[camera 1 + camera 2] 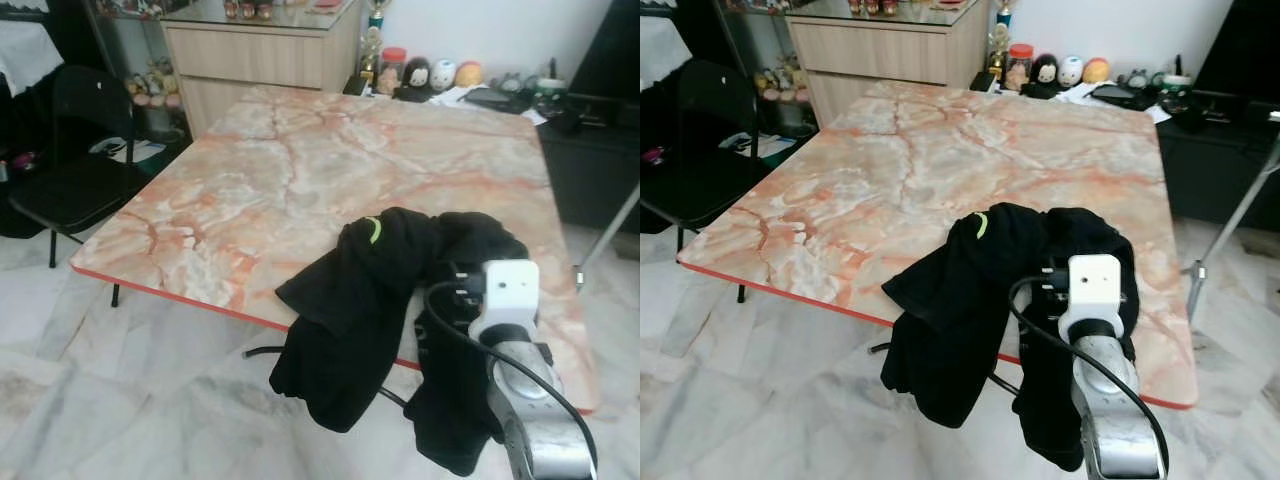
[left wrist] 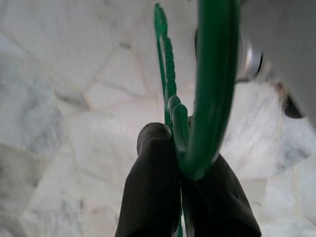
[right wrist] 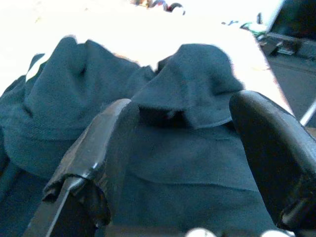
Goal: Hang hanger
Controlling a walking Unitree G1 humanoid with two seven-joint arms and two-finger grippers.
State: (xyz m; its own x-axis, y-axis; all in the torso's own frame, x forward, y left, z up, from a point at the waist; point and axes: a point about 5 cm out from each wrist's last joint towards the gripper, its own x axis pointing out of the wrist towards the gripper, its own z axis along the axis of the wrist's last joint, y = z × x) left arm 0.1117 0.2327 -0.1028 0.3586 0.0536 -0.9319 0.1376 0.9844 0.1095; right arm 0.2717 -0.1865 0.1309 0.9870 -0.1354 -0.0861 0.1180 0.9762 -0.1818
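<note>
A black garment with a small yellow-green logo lies crumpled on the near edge of the marbled orange table, and part of it hangs down over the edge. My right arm reaches to it from the lower right. In the right wrist view my right gripper is open, with nothing between its two fingers. My left gripper hangs low over the marble floor and is shut on a green plastic hanger, whose hook curves past the fingertips.
A black folding chair stands at the table's left. Behind the table are a wooden cabinet and a row of jars and toys. A dark low unit and a metal stand leg are at the right.
</note>
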